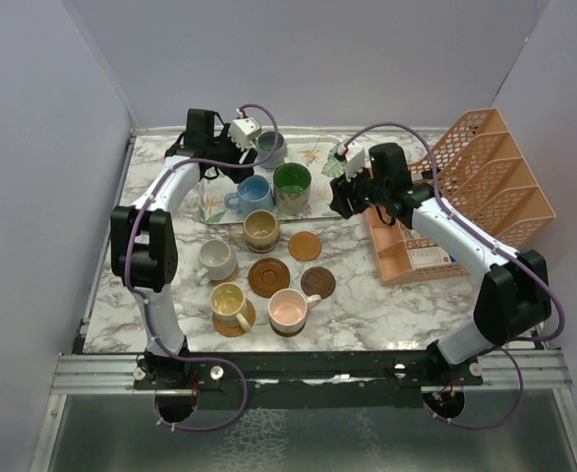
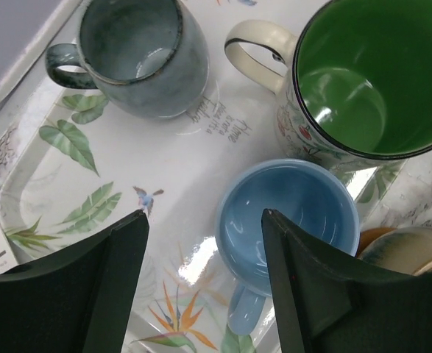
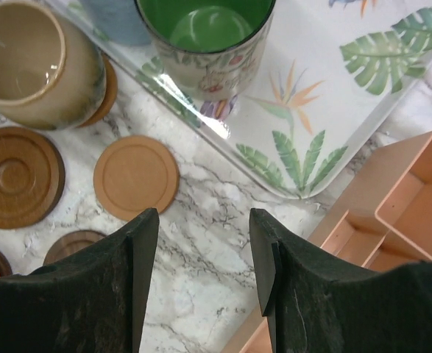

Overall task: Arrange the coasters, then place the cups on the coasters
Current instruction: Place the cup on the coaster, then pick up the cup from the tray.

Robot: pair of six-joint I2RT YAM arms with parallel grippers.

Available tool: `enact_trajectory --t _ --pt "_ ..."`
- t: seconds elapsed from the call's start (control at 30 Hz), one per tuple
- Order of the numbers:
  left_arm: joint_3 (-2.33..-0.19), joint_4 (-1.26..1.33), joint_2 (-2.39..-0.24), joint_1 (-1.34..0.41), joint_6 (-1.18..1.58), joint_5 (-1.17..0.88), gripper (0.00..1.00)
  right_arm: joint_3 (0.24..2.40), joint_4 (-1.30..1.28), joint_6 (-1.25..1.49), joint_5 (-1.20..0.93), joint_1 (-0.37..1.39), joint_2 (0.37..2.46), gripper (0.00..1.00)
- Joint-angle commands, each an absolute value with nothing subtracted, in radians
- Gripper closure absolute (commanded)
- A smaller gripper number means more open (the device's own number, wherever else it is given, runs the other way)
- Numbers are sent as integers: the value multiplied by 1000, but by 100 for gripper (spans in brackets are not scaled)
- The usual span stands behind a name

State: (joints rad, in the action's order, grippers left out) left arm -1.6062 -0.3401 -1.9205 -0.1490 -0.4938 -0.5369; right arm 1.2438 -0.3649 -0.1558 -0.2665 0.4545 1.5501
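Note:
Three cups stand on the leaf-patterned tray [image 1: 212, 205]: a grey-blue one [image 1: 270, 147], a light blue one [image 1: 254, 194] and a green-lined one [image 1: 292, 184]. My left gripper [image 2: 204, 224] hangs open over the light blue cup [image 2: 289, 213], one finger above its inside and the other outside its wall. The tan [image 1: 261, 228], yellow [image 1: 229, 302] and pink [image 1: 288, 310] cups sit on coasters. The white cup [image 1: 216, 258] hides whatever is under it. Three coasters lie bare: light tan [image 3: 136, 176], brown [image 3: 13, 176] and dark [image 1: 318, 282]. My right gripper [image 3: 204, 220] is open over bare marble.
An orange mesh file rack [image 1: 485, 187] lies at the right, its near corner [image 3: 399, 206] close to my right gripper's fingers. The tray's rim [image 3: 311, 125] runs just beyond them. White walls close in the table on the left and at the back.

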Motion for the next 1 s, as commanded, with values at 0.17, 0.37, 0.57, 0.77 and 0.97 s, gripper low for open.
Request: enact_trajectory --t 0.17,0.37,0.57,0.77,0.97 --pt "-1822 -606 -2069 -176 -679 -597 41 1137 -281 -204 -418 390 1465 47" --pt "-1928 -685 -2154 -187 -729 -567 49 1106 -264 -203 -443 354 1460 48" --pt "-1983 -741 -2193 -196 -709 -481 53 1100 -267 -211 -444 344 1467 48" --pt "-1943 -743 -2154 -199 -544 -422 54 1102 -270 -216 -445 343 1491 48" --pt "-1913 -744 -2134 -219 -463 -387 61 1114 -279 -213 -449 342 1520 48"
